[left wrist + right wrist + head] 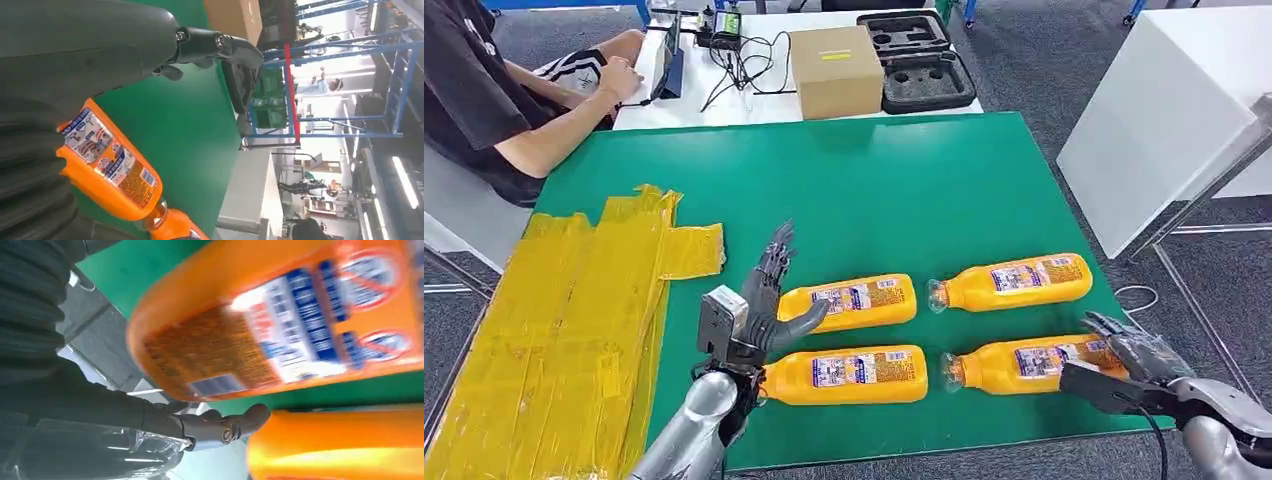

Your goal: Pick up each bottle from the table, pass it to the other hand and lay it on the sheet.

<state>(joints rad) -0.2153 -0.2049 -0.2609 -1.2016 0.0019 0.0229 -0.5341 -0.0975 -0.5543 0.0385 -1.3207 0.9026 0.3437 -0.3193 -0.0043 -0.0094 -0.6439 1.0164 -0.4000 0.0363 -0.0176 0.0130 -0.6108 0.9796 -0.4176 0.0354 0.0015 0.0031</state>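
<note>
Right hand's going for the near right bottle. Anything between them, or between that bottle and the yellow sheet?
Nothing visible lies between the right hand and the near right bottle; the hand is at its base end. Toward the yellow sheet, the near left bottle and the left hand lie across the straight path over the green mat.

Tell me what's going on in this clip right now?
A humanoid stands at a green table with four orange bottles lying in two rows. Its right robot hand is at the base of the near right bottle, fingers apart, not yet lifting it. The left robot hand is raised and open by the left pair of bottles. The yellow sheet holds no bottles yet. A person sits at the far left.
</note>
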